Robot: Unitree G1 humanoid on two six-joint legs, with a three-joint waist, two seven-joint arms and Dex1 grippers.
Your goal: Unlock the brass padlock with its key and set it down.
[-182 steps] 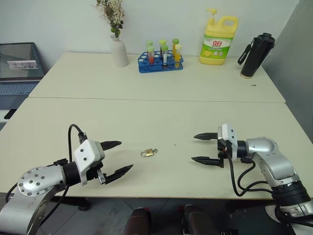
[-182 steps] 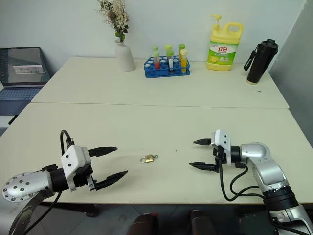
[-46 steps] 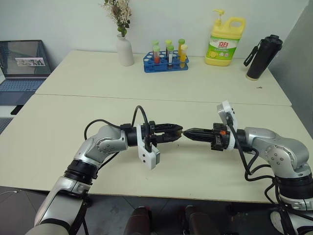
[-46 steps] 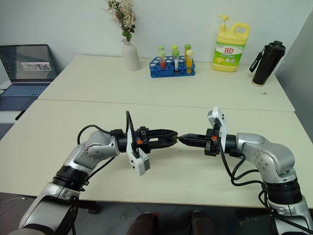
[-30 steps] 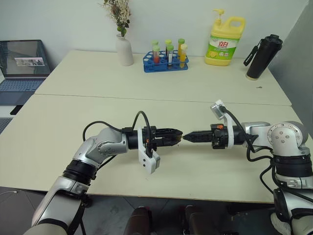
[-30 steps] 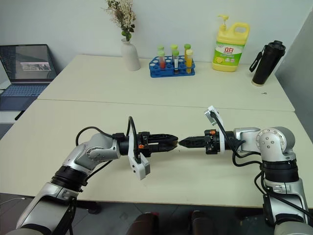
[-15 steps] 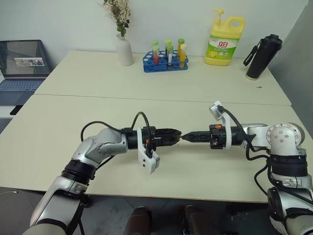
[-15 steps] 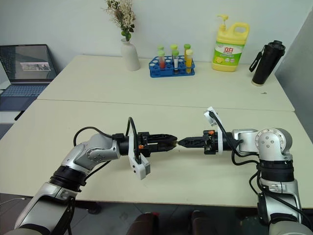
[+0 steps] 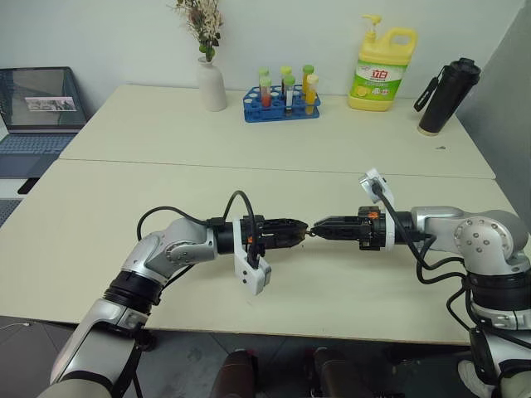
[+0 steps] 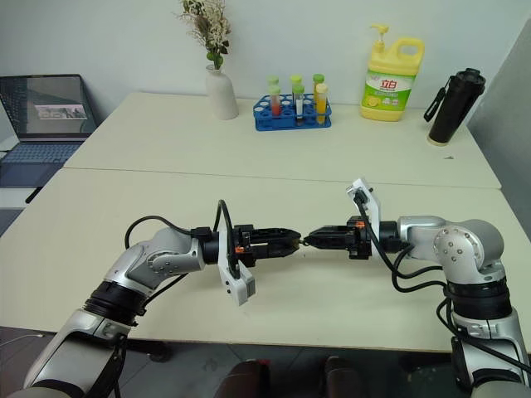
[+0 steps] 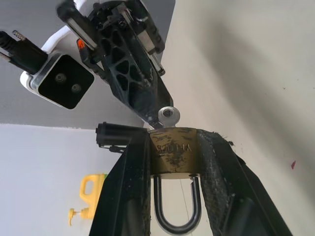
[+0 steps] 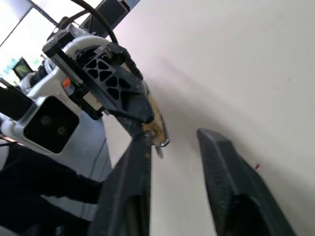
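1. Two grippers meet tip to tip above the near table. The left gripper clamps the brass padlock by its body, with the key seated in it.
2. Shackle looks sprung, so the unlock seems done. Set-down remains.
3. A second ago the right gripper pinched the key; now its fingers stand apart, key released.

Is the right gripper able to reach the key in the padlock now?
Probably yes. The right gripper is open just in front of the key, which sticks out of the brass padlock held by the left gripper. Nothing lies between.
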